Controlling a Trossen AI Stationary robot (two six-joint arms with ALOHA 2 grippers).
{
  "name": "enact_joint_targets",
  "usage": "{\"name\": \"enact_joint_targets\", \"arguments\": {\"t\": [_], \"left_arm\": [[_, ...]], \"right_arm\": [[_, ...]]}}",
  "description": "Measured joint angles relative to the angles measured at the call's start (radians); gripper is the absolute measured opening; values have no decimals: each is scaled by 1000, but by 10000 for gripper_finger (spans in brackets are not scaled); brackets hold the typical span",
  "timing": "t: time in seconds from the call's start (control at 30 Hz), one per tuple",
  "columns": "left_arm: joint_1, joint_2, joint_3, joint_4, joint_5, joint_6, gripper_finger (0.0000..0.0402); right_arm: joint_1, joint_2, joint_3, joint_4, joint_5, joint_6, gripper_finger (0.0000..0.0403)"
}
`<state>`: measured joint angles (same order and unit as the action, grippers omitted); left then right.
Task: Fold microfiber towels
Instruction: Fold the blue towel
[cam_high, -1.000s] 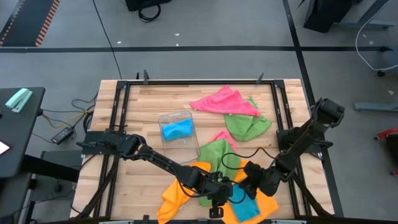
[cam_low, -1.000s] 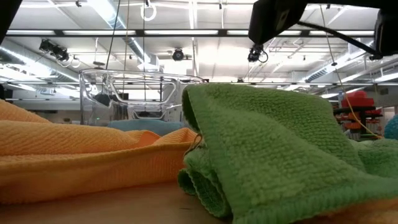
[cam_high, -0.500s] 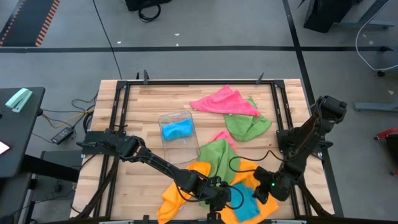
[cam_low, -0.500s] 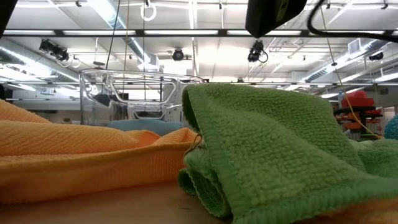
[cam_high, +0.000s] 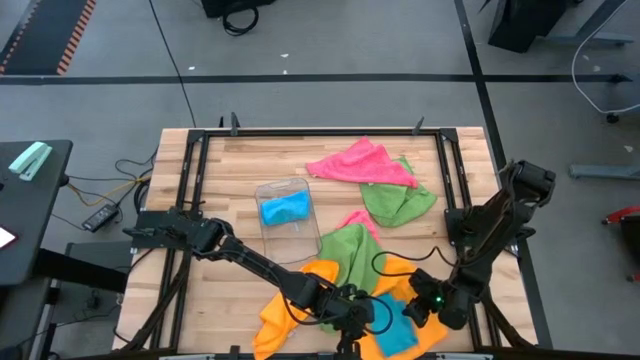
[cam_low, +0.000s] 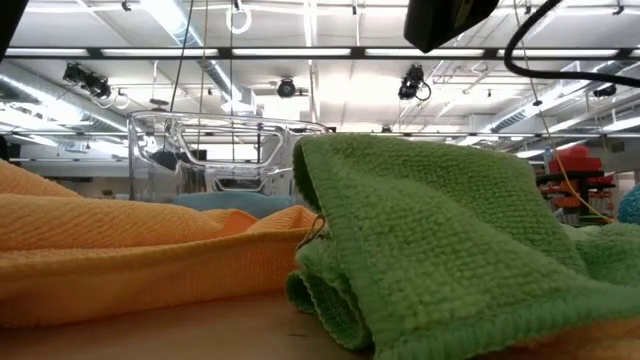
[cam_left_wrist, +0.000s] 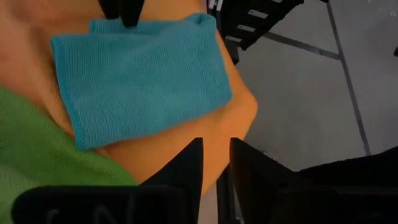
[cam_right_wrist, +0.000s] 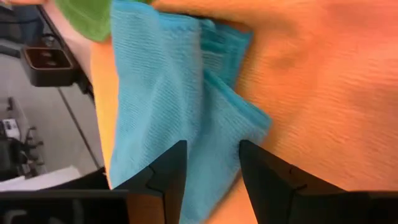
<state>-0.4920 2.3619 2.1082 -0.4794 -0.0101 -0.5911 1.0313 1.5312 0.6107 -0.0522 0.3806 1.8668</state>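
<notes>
A folded sky-blue microfiber towel (cam_high: 392, 326) (cam_left_wrist: 143, 74) (cam_right_wrist: 168, 93) lies on a spread orange towel (cam_high: 285, 308) (cam_right_wrist: 311, 68) at the table's near edge. My right gripper (cam_high: 414, 311) (cam_right_wrist: 208, 163) stands open just over the blue towel's right edge. I cannot tell whether its tips touch the towel. My left gripper (cam_high: 358, 320) (cam_left_wrist: 216, 155) hovers at the blue towel's left side, over the orange towel. Its fingers are a narrow gap apart with nothing between them. A crumpled green towel (cam_high: 350, 255) (cam_low: 440, 240) rests partly on the orange one.
A clear plastic tray (cam_high: 268, 190) (cam_low: 200, 150) holding another blue cloth stands mid-table. A pink towel (cam_high: 360, 160) and a second green towel (cam_high: 400, 200) lie crumpled at the back right. The table's near edge lies close below both grippers. Bare wood shows at the left.
My right gripper has drawn back from over the blue towel toward the table's near right corner and has rolled. More of the folded blue towel shows now. The towels lie as before.
</notes>
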Motion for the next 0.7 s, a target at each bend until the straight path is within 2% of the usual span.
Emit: {"name": "enact_joint_targets", "arguments": {"t": [0.43,0.7], "left_arm": [[-6,0,0,3,0,0,86],[1,0,0,3,0,3,88]], "right_arm": [[34,75,0,31,-17,43,151],[-10,75,6,86,19,-64,79]]}}
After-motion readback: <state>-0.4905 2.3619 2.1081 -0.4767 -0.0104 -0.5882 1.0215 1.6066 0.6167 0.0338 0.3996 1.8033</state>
